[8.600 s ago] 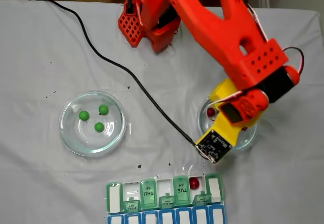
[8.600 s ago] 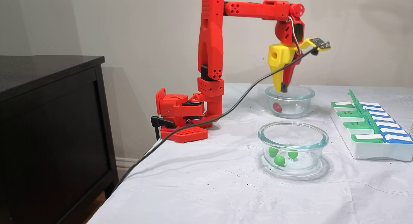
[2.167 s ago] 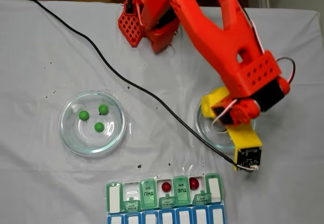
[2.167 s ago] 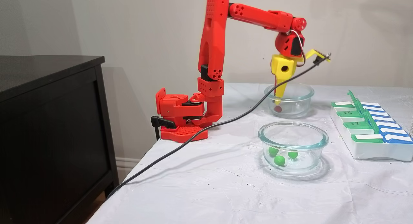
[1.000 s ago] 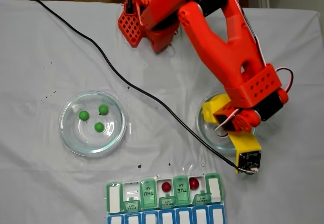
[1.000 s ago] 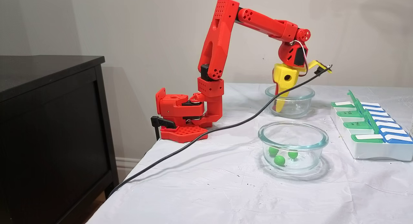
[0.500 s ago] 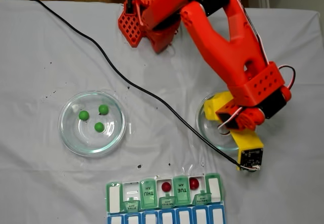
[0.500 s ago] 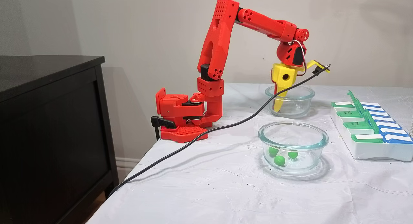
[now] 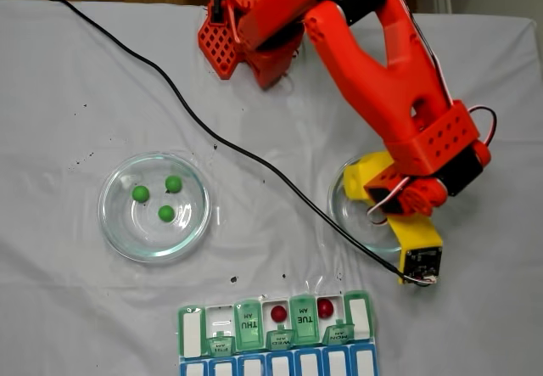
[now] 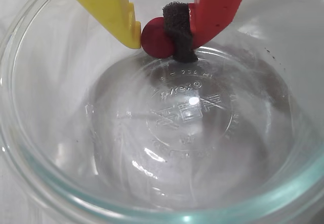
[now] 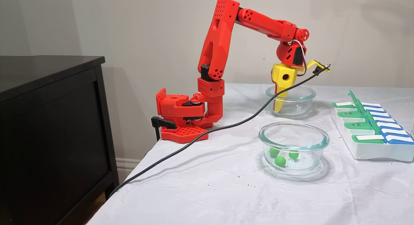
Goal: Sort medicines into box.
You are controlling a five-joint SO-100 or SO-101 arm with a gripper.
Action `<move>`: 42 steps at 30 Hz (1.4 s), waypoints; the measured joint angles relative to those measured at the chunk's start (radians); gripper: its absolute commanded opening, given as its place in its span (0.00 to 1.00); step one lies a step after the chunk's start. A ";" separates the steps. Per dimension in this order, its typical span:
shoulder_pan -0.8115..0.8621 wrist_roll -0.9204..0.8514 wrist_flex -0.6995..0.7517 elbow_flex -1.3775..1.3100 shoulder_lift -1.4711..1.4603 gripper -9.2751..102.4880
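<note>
Gripper [image 10: 158,41] is pinching a dark red ball [image 10: 158,39] between its yellow finger [image 10: 109,6] and red finger [image 10: 217,4] in the wrist view; a strip of black padding on the red finger wraps across the ball's front. Ball sits at the very fingertips, still down at the floor of the clear glass dish [image 10: 30,148]. Dish bottom under the tips is bare glass w/ embossed lettering.

In the fixed view from the side, the gripper [image 11: 277,109] points straight down into the far glass dish [image 11: 304,92], tips inside the rim; the ball can't be made out there. Arm [image 11: 258,22] reaches from its red base, well to the left of the gripper in that view. A black cable [image 11: 207,134] runs from the wrist camera down across the white cloth [image 11: 210,186] and off the table edge.

Nearer the camera than the gripper, a 2nd glass dish [image 11: 292,128] holds three green balls [image 11: 280,161]. In the fixed view from above, that dish [image 9: 114,223] lies well left of the gripper, w/ the green balls [image 9: 166,213] spread apart in it.

The pill box [image 9: 246,329] lies below and left of the gripper in that view, apart from both dishes. Two red balls sit in open compartments of its green row: one [image 9: 278,313] beside the THU lid, one [image 9: 325,308] beside the TUE lid. Box [image 11: 372,150] is to the right of the gripper in the side view, several lids standing up.
</note>
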 measured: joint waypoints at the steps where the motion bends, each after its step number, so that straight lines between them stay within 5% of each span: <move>1: 0.000 0.014 -0.006 0.002 0.008 0.08; 15: 0.187 0.425 -0.081 -0.161 0.265 0.08; 24: 0.468 0.443 -0.298 -0.152 0.376 0.08; 42: 0.753 0.377 -0.359 -0.112 0.206 0.08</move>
